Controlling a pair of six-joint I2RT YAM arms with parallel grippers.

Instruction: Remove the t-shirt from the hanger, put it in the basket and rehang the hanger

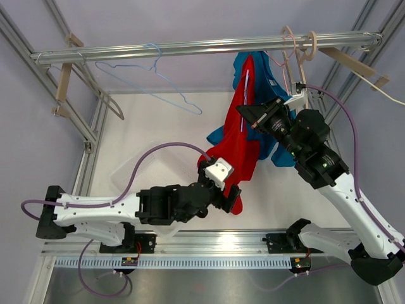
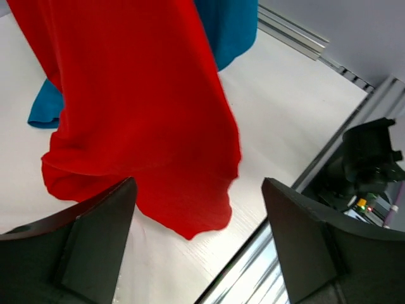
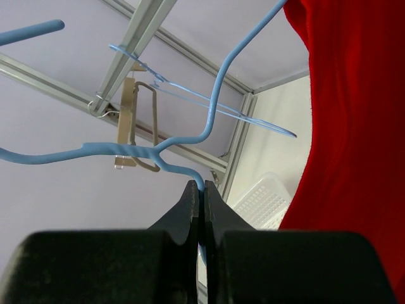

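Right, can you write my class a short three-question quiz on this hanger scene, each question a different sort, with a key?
1. True or false: the left gripper is shut on the red t-shirt.
2. What does the right gripper clamp? A) blue wire hanger B) white basket C) rail
3. Fill in: the garment behind the red t-shirt is ____.
Key: 1 false, it is open; 2 A; 3 blue.
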